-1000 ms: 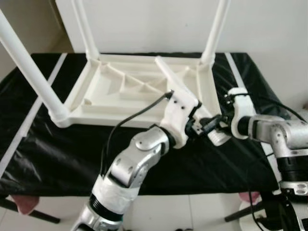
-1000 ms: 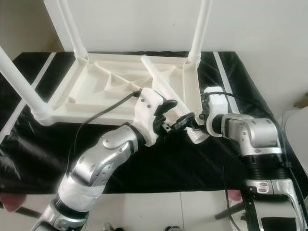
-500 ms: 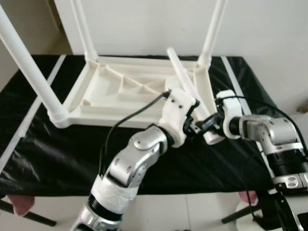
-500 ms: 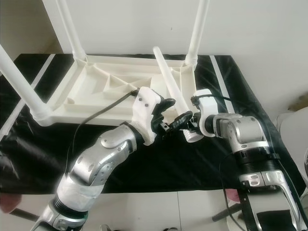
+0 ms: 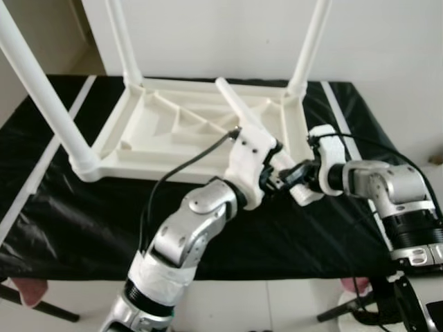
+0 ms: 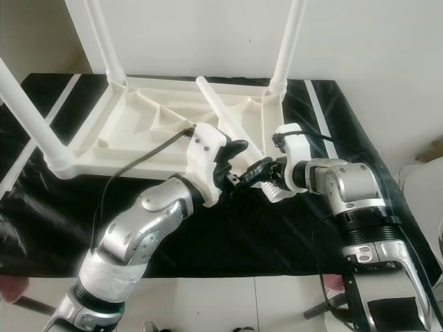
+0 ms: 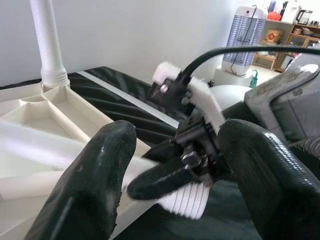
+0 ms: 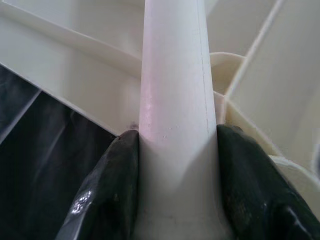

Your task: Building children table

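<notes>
Three legs seated; right end effector (image 6: 266, 173) clenched on fourth leg (image 6: 225, 121), left end effector (image 6: 239, 173) open beside it. Next: align threaded end to tabletop (image 5: 180, 124) corner socket.

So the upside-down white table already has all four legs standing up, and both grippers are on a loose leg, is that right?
Not quite. The table has three legs standing up, as the right eye view shows. The loose leg is the fourth, with the right gripper shut on it and the left gripper open beside it.
</notes>
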`<state>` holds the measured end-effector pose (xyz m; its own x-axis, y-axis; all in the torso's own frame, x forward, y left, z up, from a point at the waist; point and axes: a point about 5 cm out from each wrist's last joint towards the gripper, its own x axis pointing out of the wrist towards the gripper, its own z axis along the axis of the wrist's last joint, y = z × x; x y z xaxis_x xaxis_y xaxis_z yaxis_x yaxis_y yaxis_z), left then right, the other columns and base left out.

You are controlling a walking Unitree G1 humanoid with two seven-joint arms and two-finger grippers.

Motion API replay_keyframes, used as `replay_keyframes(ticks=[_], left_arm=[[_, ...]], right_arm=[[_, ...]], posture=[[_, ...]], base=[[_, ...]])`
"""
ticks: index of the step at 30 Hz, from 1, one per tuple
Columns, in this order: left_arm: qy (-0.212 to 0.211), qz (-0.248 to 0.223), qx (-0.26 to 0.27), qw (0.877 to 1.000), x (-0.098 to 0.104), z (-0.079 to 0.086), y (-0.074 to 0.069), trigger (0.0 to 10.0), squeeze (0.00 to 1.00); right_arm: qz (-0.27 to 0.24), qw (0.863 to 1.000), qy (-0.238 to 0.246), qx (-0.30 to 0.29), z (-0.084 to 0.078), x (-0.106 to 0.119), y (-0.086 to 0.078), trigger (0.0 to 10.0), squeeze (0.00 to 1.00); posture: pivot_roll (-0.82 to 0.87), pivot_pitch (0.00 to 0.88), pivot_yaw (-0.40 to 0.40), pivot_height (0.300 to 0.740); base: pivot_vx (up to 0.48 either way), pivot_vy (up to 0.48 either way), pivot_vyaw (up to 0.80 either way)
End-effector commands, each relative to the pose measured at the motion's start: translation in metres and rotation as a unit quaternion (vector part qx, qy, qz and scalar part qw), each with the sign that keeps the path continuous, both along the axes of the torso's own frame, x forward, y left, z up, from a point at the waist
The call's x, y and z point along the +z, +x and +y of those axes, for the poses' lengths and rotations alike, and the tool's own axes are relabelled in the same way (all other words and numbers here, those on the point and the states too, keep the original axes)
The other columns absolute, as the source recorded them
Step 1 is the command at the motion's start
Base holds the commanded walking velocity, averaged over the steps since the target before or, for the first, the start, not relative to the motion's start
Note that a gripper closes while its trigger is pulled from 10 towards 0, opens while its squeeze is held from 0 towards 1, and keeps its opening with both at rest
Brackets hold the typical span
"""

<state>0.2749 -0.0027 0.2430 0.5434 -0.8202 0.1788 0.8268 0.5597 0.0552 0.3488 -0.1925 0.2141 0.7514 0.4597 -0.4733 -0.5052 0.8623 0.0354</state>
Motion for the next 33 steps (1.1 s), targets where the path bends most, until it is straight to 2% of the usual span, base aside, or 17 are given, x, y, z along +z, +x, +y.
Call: replay_keyframes(ticks=[1, 9, 10, 11, 12, 13, 16, 17, 21, 24, 29, 30, 33], left_arm=[[-0.006, 0.002, -0.014, 1.000, 0.002, 0.000, -0.003, 10.0, 0.00], [-0.011, 0.003, -0.013, 1.000, 0.004, 0.000, -0.002, 10.0, 0.00], [-0.012, 0.003, -0.013, 1.000, 0.004, 0.000, -0.001, 10.0, 0.00], [-0.012, 0.003, -0.013, 1.000, 0.004, 0.000, -0.001, 10.0, 0.00], [-0.016, 0.007, -0.013, 1.000, 0.004, 0.000, -0.002, 10.0, 0.00], [-0.017, 0.008, -0.014, 1.000, 0.004, 0.000, -0.002, 10.0, 0.00], [-0.018, 0.009, -0.014, 1.000, 0.005, 0.000, -0.002, 10.0, 0.00], [-0.018, 0.010, -0.010, 1.000, 0.005, 0.001, 0.000, 10.0, 0.00], [-0.018, 0.012, -0.002, 1.000, 0.005, 0.005, 0.004, 10.0, 0.00], [-0.018, 0.012, 0.012, 1.000, 0.006, 0.011, 0.013, 10.0, 0.00], [-0.005, 0.019, 0.053, 0.998, 0.009, 0.019, 0.032, 10.0, 0.00], [-0.005, 0.019, 0.053, 0.998, 0.009, 0.019, 0.032, 10.0, 0.00], [0.000, 0.035, 0.082, 0.996, 0.009, 0.024, 0.045, 10.0, 0.00]], right_arm=[[-0.021, 1.000, -0.002, -0.005, -0.006, 0.012, 0.001, 0.0, 0.00], [-0.079, 0.995, 0.015, -0.059, -0.017, 0.027, 0.007, 0.0, 0.00], [-0.109, 0.992, 0.016, -0.065, -0.018, 0.031, 0.008, 0.0, 0.00], [-0.109, 0.992, 0.016, -0.065, -0.018, 0.031, 0.008, 0.0, 0.00], [-0.134, 0.988, 0.027, -0.066, -0.019, 0.036, 0.007, 0.0, 0.00], [-0.153, 0.985, 0.025, -0.070, -0.019, 0.039, 0.007, 3.8, 0.00], [-0.172, 0.982, 0.022, -0.074, -0.019, 0.042, 0.006, 3.8, 0.00], [-0.181, 0.980, 0.027, -0.077, -0.020, 0.043, 0.004, 10.0, 0.00], [-0.195, 0.977, 0.032, -0.080, -0.022, 0.045, 0.001, 10.0, 0.00], [-0.203, 0.975, 0.036, -0.080, -0.022, 0.043, -0.005, 10.0, 0.00], [-0.216, 0.975, 0.042, -0.044, -0.016, 0.039, -0.017, 10.0, 0.00], [-0.216, 0.975, 0.042, -0.044, -0.016, 0.039, -0.017, 10.0, 0.00], [-0.218, 0.974, 0.045, -0.035, -0.014, 0.038, -0.020, 10.0, 0.00]], posture=[[-0.15, 0.144, -0.023, 0.740], [-0.16, 0.146, -0.023, 0.740], [-0.16, 0.147, -0.022, 0.740], [-0.16, 0.147, -0.022, 0.740], [-0.16, 0.148, -0.021, 0.740], [-0.16, 0.149, -0.020, 0.740], [-0.16, 0.149, -0.020, 0.740], [-0.16, 0.152, -0.017, 0.740], [-0.16, 0.154, -0.015, 0.740], [-0.16, 0.154, -0.012, 0.740], [-0.16, 0.154, -0.005, 0.740], [-0.16, 0.154, -0.005, 0.740], [-0.16, 0.153, -0.003, 0.740]], base=[[0.000, 0.000, 0.00], [0.000, 0.000, 0.00], [0.000, 0.000, 0.00], [0.000, 0.000, 0.00], [0.000, 0.000, 0.00], [0.000, 0.000, 0.00], [0.000, 0.000, 0.00], [0.000, 0.000, 0.00], [0.000, 0.000, 0.00], [0.000, 0.000, 0.00], [0.000, 0.000, 0.00], [0.000, 0.000, 0.00], [0.000, 0.000, 0.00]])
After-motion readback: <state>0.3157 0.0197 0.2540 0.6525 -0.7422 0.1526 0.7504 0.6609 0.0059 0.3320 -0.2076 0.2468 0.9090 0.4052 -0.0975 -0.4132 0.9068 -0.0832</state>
